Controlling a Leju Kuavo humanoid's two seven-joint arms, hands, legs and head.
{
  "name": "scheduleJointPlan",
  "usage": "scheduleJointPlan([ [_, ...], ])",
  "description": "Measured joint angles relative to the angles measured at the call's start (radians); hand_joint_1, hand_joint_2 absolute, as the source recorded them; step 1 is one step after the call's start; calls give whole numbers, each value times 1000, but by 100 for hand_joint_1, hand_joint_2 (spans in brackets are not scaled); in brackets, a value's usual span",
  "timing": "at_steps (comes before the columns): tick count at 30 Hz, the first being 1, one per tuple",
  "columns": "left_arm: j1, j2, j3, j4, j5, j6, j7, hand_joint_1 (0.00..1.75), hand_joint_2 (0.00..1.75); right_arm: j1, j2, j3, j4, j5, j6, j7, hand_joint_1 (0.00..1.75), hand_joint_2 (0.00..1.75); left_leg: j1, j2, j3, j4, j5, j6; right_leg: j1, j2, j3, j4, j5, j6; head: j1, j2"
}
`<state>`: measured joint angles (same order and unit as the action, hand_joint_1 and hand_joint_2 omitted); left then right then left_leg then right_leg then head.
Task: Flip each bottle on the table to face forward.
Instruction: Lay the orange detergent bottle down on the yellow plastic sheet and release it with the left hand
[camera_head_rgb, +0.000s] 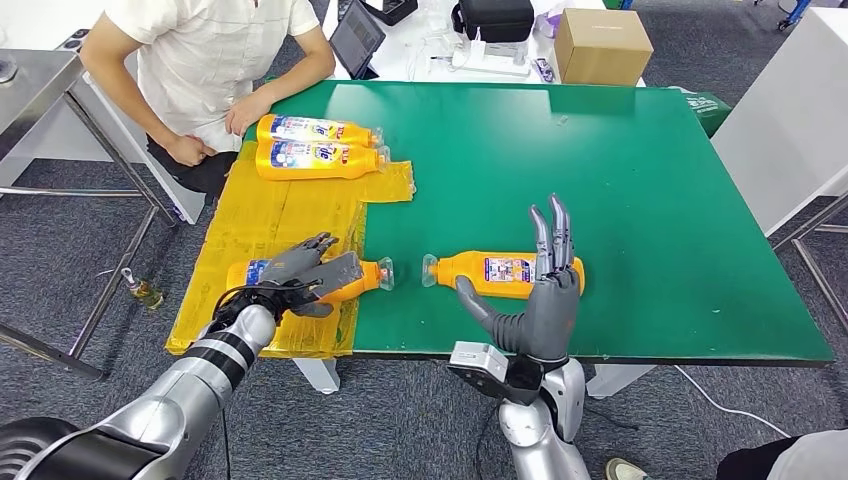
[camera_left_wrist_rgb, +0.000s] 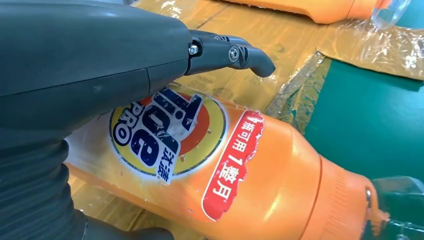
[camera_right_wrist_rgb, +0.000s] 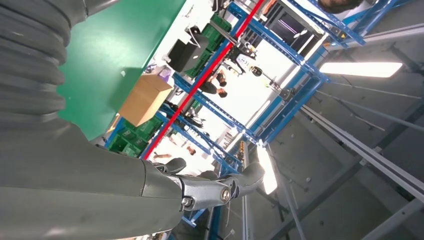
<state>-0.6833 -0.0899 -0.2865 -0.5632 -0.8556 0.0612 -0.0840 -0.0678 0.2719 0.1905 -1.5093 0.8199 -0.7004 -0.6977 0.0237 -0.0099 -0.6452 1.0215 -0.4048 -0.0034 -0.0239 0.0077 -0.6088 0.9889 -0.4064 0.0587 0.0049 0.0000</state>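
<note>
My left hand (camera_head_rgb: 305, 270) lies over an orange detergent bottle (camera_head_rgb: 352, 278) on the yellow sheet (camera_head_rgb: 270, 215) at the table's near left, open. The left wrist view shows this bottle (camera_left_wrist_rgb: 250, 170) lying with its Tide label up, my left hand (camera_left_wrist_rgb: 90, 60) open over it. A second orange bottle (camera_head_rgb: 500, 272) lies label-up on the green table (camera_head_rgb: 640, 200) near the front edge. In front of it my right hand (camera_head_rgb: 545, 300) is raised, open, fingers pointing up. Two more orange bottles (camera_head_rgb: 315, 130) (camera_head_rgb: 320, 158) lie side by side at the far left.
A person (camera_head_rgb: 220, 60) sits at the table's far left corner, hands beside the two far bottles. A cardboard box (camera_head_rgb: 600, 45) and a tablet (camera_head_rgb: 355, 38) stand on a white desk behind. A white table (camera_head_rgb: 790, 110) flanks the right, a metal frame (camera_head_rgb: 90, 130) the left.
</note>
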Motion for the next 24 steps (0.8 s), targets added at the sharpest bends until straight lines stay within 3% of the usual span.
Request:
scheduleJointPlan([
  [5, 10, 2, 1, -3, 69, 10, -84, 0, 175, -4, -5, -2, 11, -5, 0, 0, 0, 175, 0, 0, 0, 0, 0, 0, 0, 0, 0, 0, 0, 0, 0, 0],
  [8, 39, 2, 6, -32, 128, 26, -155, 0, 44, -4, -8, -3, 12, -10, 0, 0, 0, 175, 0, 0, 0, 0, 0, 0, 0, 0, 0, 0, 0, 0, 0, 0],
  [9, 46, 2, 8, -43, 143, 29, -169, 0, 44, -4, -9, -3, 12, -11, 0, 0, 0, 175, 0, 0, 0, 0, 0, 0, 0, 0, 0, 0, 0, 0, 0, 0],
  [12, 66, 2, 14, -83, 190, 37, -202, 0, 175, -4, -12, -4, 12, -12, 0, 0, 0, 175, 0, 0, 0, 0, 0, 0, 0, 0, 0, 0, 0, 0, 0, 0],
  [16, 187, 0, 38, -268, 472, -5, -279, 0, 175, -3, -20, -4, 13, -50, 0, 0, 0, 175, 0, 2, 0, 0, 0, 0, 0, 1, -1, 0, 0, 0, 0, 0],
  [19, 273, 1, 52, -426, 717, -35, -284, 0, 175, 0, -27, -4, 11, -124, 0, 0, 0, 175, 0, 1, -1, 0, -1, 0, 0, 1, -2, 0, 0, 0, 0, 0],
  [24, 367, 9, 55, -598, 836, -2, -280, 0, 175, 13, -37, -15, -10, -183, 0, 0, 0, 175, 0, 1, -1, 0, -1, 0, 0, 1, -2, 0, -1, 0, 0, 0],
])
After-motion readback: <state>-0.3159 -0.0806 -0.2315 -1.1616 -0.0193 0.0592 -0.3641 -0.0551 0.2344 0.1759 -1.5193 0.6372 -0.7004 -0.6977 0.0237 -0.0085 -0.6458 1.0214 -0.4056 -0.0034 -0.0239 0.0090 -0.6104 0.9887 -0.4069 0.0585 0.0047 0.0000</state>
